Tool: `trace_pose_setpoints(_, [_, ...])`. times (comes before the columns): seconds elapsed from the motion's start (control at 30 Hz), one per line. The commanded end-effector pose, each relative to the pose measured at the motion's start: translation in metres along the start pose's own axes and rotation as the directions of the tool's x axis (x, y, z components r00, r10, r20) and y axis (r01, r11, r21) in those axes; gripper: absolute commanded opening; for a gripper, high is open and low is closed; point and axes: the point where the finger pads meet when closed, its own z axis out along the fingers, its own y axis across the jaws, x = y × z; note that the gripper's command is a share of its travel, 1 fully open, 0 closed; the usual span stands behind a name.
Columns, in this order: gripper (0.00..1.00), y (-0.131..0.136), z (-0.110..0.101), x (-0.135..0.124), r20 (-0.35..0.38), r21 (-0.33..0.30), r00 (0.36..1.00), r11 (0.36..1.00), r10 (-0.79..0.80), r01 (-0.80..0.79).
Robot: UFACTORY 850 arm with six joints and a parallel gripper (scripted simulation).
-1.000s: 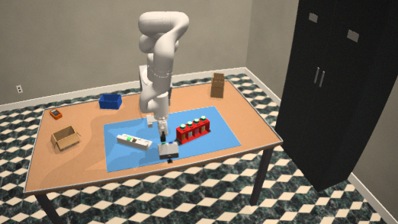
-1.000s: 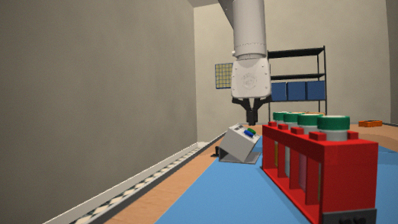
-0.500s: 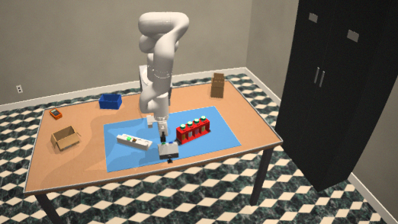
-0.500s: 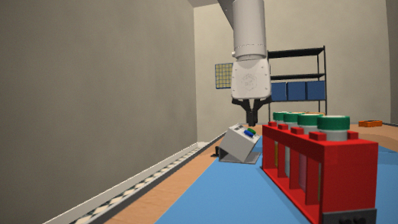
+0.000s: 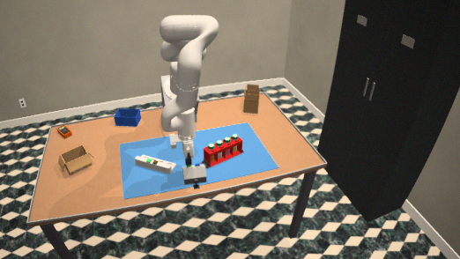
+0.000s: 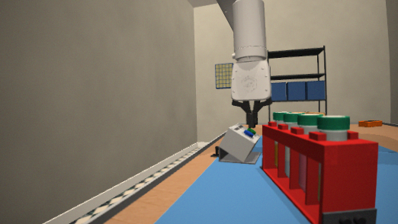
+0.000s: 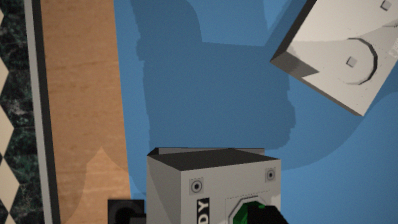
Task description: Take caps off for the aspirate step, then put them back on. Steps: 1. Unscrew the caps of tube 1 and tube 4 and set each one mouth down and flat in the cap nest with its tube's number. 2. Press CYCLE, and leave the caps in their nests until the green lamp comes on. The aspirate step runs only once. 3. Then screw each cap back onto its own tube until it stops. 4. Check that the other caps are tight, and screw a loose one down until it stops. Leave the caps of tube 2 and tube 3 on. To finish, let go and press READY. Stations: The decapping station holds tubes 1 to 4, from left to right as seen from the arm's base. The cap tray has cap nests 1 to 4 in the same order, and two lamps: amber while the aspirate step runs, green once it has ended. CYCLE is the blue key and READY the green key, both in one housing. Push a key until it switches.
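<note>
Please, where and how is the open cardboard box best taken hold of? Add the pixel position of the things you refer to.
I would grip the upper edge of one upright side wall of the cardboard box [image 5: 76,165], coming from straight above, one finger inside and one outside. The box stands upright with its top open, and its walls look thin. The outward flaps are probably poorer holds.

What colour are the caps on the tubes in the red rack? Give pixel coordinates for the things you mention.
The caps [image 5: 218,143] [image 6: 333,123] are green, with paler tube necks below; the exterior view shows it best.
</note>
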Motion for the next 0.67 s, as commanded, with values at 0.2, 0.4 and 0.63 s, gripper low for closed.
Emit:
trace_pose_setpoints(0.2, [0.00, -0.0004, 0.0029, 0.0000, 0.000, 0.001, 1.000, 1.000, 0.000, 0.000])
trace_pose_setpoints(0.4, [0.00, -0.0004, 0.0049, 0.0000, 0.000, 0.001, 1.000, 1.000, 0.000, 0.000])
trace_pose_setpoints(0.63, [0.00, -0.0004, 0.0072, 0.0000, 0.000, 0.001, 1.000, 1.000, 0.000, 0.000])
